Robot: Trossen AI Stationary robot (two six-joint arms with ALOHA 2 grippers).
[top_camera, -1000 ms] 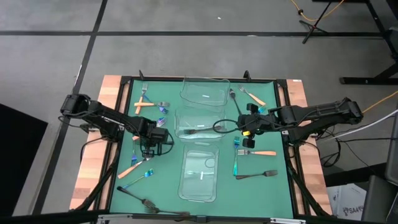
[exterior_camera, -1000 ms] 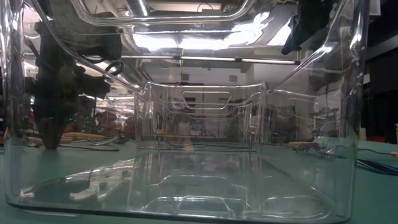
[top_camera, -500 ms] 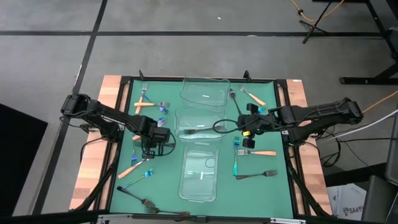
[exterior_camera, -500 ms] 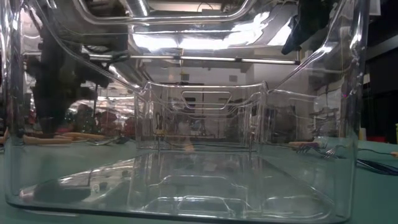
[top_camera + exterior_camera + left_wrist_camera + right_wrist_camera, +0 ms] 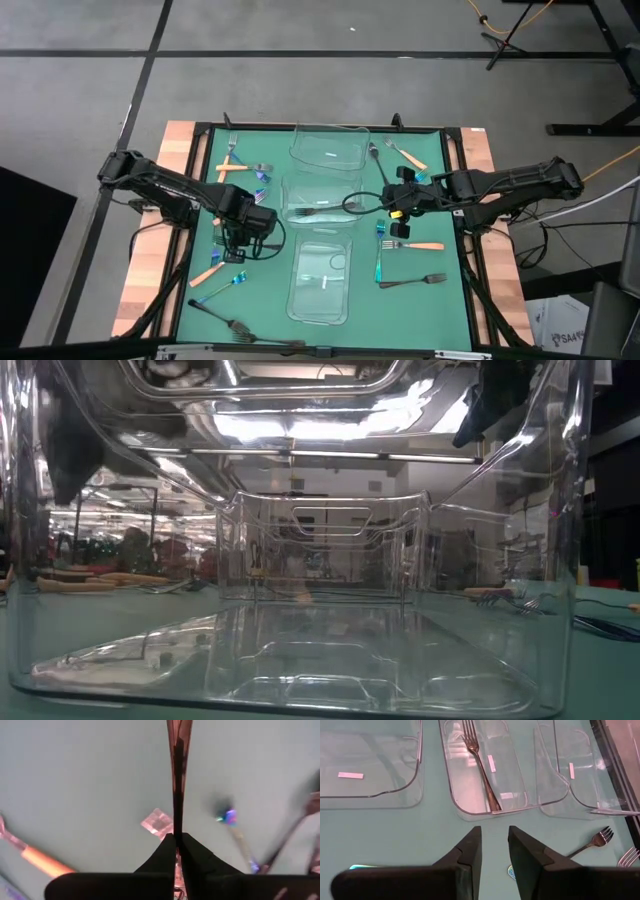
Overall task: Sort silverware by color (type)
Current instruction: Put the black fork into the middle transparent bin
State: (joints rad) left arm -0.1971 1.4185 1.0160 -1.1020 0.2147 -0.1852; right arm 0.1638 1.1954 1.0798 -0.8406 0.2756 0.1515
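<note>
Your left gripper (image 5: 176, 845) is pinching a dark fork (image 5: 178, 775), a grip only the left wrist view is showing. Right gripper (image 5: 495, 850) is hovering narrowly parted, empty, middle container's (image 5: 520, 802) fork (image 5: 480, 765) at its 12 o'clock.

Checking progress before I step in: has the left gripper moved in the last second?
Yes. The left gripper, shut on a dark fork, has shifted slightly toward the table's near edge, against the middle container.
</note>
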